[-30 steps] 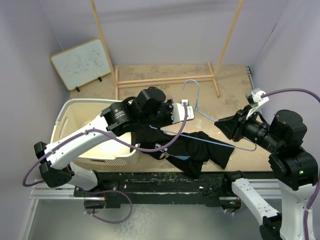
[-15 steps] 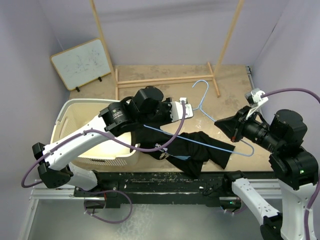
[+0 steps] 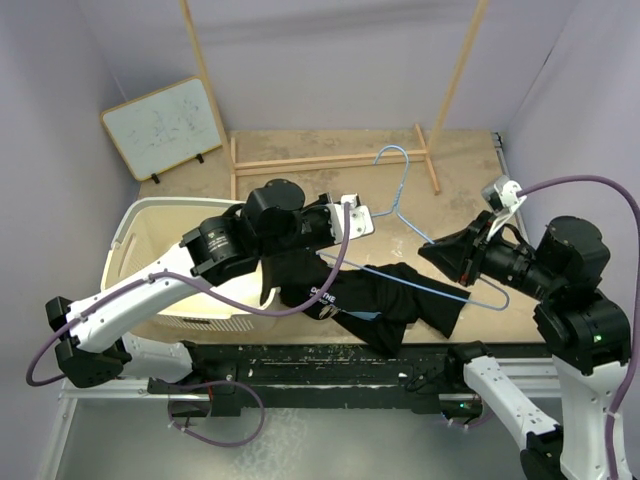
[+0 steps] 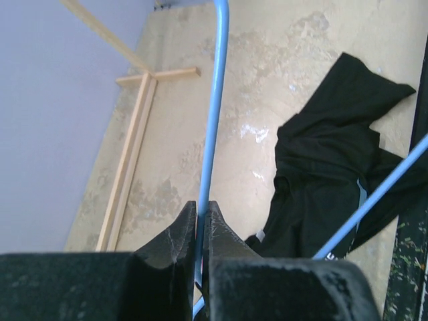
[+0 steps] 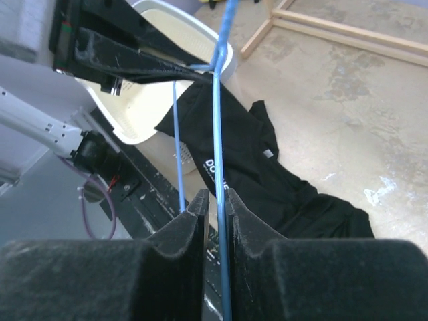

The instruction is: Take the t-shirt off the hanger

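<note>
Landmark = t-shirt [image 3: 400, 300].
- Black rail [image 3: 330, 362] along the table [image 3: 470, 190] edge sits just nearer than the shirt.
- Shirt: crumpled heap on the table right behind that rail, white lettering facing up. Its end on the left-arm side rises under the left arm [image 3: 225, 245], which hides it from above. Can't tell if any fabric is still threaded on the wire.
- Hanger [image 4: 212, 100]: held off the table. Its long bar runs slantwise over the shirt from end to end, and the hook stands beyond the shirt, pointing at the back wall.
- Left pincer [image 4: 200, 221]: above the shirt's far-left corner, jaws pinched tight on the hanger wire below the hook.
- Right pincer [image 5: 215, 200]: above the shirt's far-right end. The wire runs through the slot between the fingers with only a slim gap. Can't tell whether it's clamping or just straddling.
- In the way: a purple cable [image 3: 285, 303] off the left arm droops across the shirt's left part. The left forearm also spans the cream basket [image 3: 135, 235], which sits immediately left of the shirt.
- Beyond the shirt: the wooden rack [image 3: 320, 160] base bars lie on the table. In the top view the hanger hook overlaps them, height gap unclear. The rack's two uprights go up the back wall.
- Far left of the shirt, past the basket: a whiteboard [image 3: 165, 125] leans in the corner.
</note>
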Action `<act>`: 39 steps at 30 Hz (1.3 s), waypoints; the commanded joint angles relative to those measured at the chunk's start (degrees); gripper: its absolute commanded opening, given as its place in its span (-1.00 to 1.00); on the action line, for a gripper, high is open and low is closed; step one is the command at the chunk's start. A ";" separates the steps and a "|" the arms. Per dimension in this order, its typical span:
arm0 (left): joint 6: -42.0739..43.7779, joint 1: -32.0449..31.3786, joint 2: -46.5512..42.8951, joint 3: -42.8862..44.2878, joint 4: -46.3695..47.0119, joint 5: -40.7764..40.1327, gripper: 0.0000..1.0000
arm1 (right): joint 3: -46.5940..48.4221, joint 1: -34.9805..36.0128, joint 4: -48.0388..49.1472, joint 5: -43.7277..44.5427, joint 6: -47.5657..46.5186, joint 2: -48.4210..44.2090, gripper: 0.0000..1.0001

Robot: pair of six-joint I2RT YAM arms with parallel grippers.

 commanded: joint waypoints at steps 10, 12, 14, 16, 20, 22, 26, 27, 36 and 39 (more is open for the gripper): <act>-3.49 -0.03 -5.23 -3.31 16.59 -5.96 -0.88 | 0.39 0.52 -2.18 6.01 1.91 1.09 -1.00; -3.95 -0.04 -6.15 -4.28 17.90 -8.31 -0.25 | 1.80 0.52 -2.71 10.01 3.06 1.92 -1.00; -4.52 -0.02 -7.62 -5.46 19.78 -10.60 0.20 | 3.49 0.52 -2.36 14.70 3.76 3.11 -1.00; -5.12 -0.02 -9.89 -7.03 22.34 -12.94 0.32 | 5.82 0.52 -2.29 21.12 4.58 5.63 -1.00; -6.75 -0.06 -15.84 -10.29 25.69 -15.21 0.45 | 12.47 0.52 0.94 31.00 4.21 12.40 -1.00; -8.47 -0.05 -18.94 -12.04 25.14 -15.34 0.45 | 15.49 0.52 4.01 32.64 4.22 16.64 -1.00; -12.80 -0.01 -24.59 -16.07 22.89 -13.93 0.43 | 23.68 0.52 10.58 35.57 3.16 27.58 -1.00; -13.84 0.00 -25.90 -16.99 22.01 -13.82 0.42 | 26.14 0.52 12.14 35.71 2.79 30.53 -1.00; -23.32 0.01 -36.30 -22.54 13.70 -11.92 0.38 | 50.73 0.52 20.79 36.67 0.47 52.05 -1.00; -24.23 -0.04 -38.76 -23.03 10.90 -12.96 0.37 | 55.53 0.52 23.47 38.78 -0.64 55.95 -1.00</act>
